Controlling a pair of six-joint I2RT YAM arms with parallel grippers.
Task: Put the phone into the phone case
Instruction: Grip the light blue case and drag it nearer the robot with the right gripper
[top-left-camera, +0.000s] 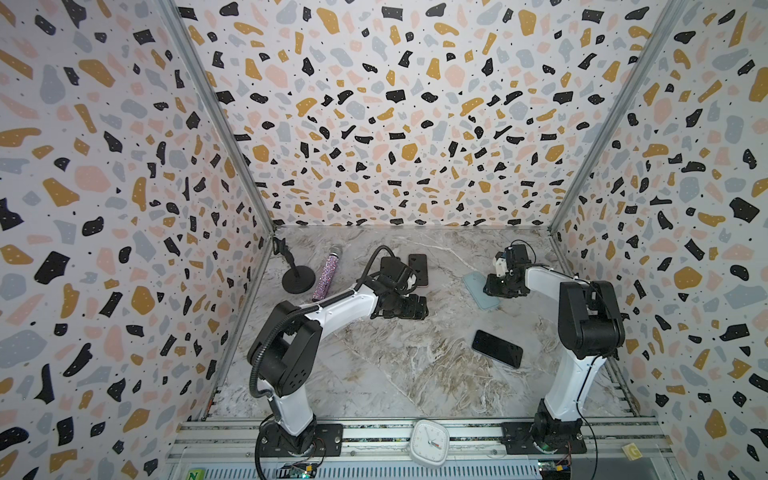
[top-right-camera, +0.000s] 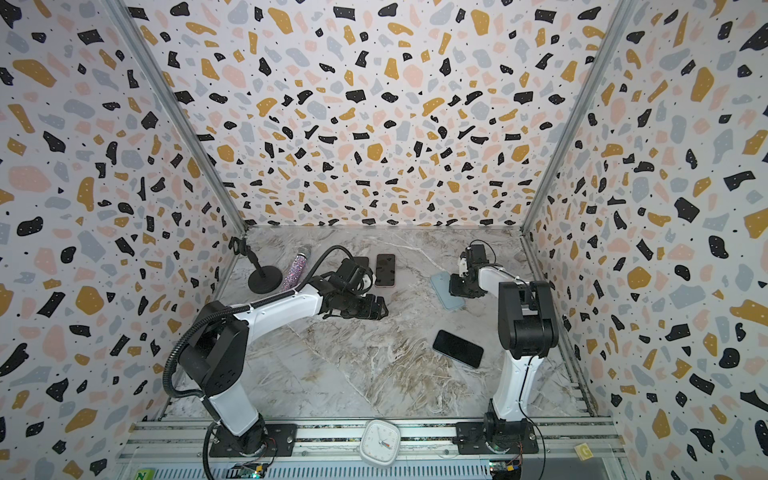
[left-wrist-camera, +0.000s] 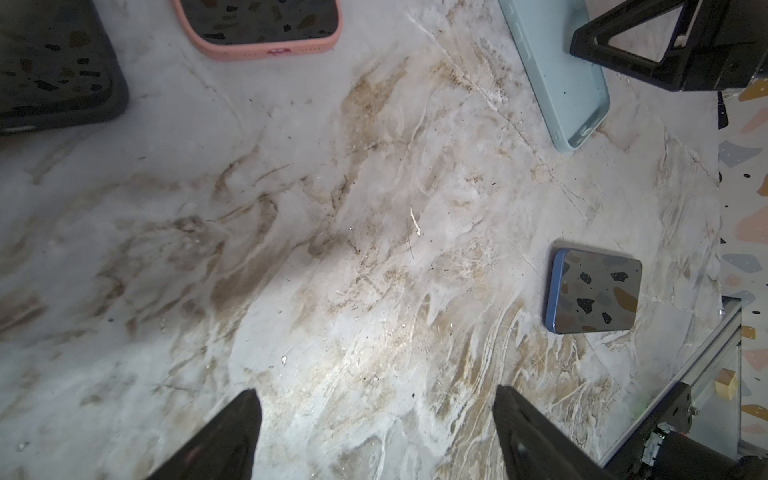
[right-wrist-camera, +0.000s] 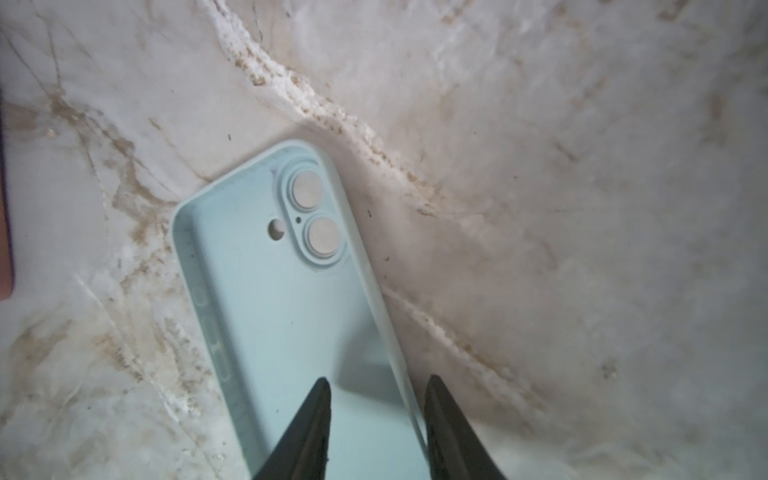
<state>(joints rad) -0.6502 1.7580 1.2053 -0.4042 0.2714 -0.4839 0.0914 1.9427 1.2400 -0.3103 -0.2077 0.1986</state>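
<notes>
- Currently we find the right gripper (right-wrist-camera: 378, 378) astride one side wall of the case (right-wrist-camera: 282, 311), fingers (right-wrist-camera: 307, 436) slightly spread, not visibly pinching it.
- Left gripper (left-wrist-camera: 376, 390) hangs spread wide and empty above the table (left-wrist-camera: 291, 249).
- Phone (top-left-camera: 497, 348) lies flat, well apart from the case.
- We advise closing squarely on the wall, gently, lest it buckle.
- Case's gripped end runs off the right wrist view; contact underneath is hidden.
</notes>
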